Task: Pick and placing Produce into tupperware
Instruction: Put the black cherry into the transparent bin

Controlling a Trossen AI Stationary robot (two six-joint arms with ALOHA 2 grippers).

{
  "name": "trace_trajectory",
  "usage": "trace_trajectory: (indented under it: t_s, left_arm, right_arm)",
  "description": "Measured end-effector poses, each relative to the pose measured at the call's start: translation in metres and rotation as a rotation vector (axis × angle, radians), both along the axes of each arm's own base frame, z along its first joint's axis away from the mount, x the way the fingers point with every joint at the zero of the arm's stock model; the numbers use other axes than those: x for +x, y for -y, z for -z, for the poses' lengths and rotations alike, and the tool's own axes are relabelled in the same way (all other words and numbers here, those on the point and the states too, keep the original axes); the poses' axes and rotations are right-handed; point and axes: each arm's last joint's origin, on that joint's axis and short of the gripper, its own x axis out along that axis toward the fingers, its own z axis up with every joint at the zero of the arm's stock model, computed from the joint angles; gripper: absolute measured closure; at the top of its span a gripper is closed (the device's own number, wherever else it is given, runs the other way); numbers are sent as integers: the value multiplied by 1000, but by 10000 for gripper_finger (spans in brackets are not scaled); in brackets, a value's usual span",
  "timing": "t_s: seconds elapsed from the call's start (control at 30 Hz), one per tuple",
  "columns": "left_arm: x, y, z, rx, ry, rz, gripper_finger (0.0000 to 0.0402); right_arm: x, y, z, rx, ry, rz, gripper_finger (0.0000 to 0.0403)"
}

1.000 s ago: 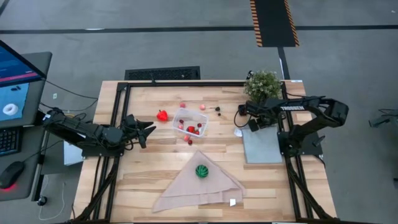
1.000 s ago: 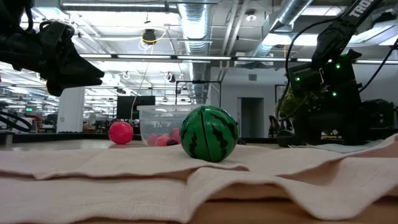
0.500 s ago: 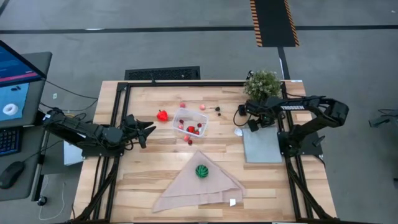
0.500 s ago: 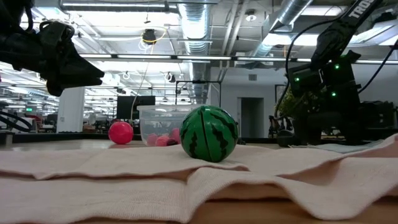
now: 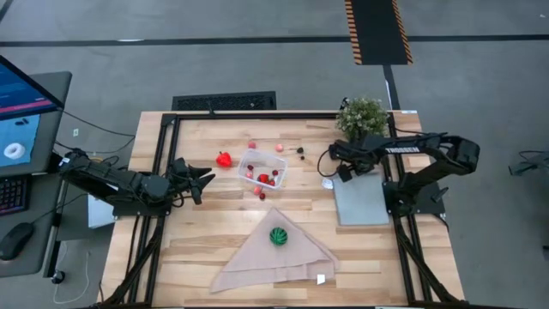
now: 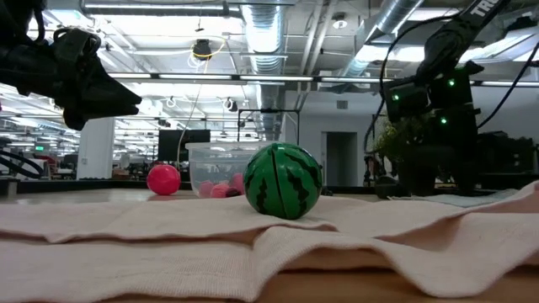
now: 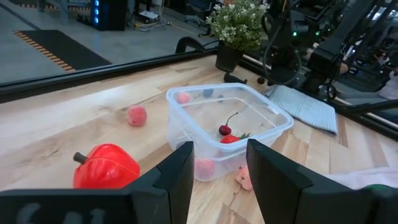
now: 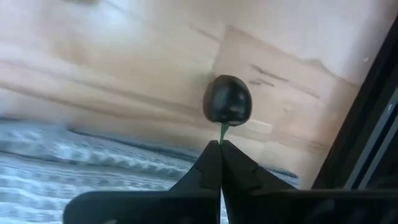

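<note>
Dark berry (image 8: 227, 99) hangs by its green stem, pinched in my right gripper (image 8: 219, 147) so it travels clean; tupperware (image 5: 262, 168) sits mid-table. Left gripper (image 7: 217, 177) idles, slightly apart.

Tupperware (image 6: 217, 168) in low view: right part hidden behind the green striped ball (image 6: 284, 181), contents only pink blurs through the wall. High view: bits inside and just beside the tupperware (image 5: 262, 167) too small to tell kinds. Left wrist view: beige cloth (image 7: 367, 180) cut off by picture edge, red pepper (image 7: 106, 167) partly hidden behind the left end effector (image 7: 219, 163). Right wrist view: dark berry (image 8: 227, 99) blurred; its green stem (image 8: 222, 132) vanishes between the closed fingertips (image 8: 235, 163).
</note>
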Motion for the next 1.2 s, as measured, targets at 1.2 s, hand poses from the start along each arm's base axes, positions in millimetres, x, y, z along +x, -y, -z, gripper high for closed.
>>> trace_trajectory:
  t_s: [1.2]
  left_arm:
    - [0, 0, 0, 17, -3, -9, 263]
  right_arm:
    - [138, -58, -134, -259, 763, -504, 390]
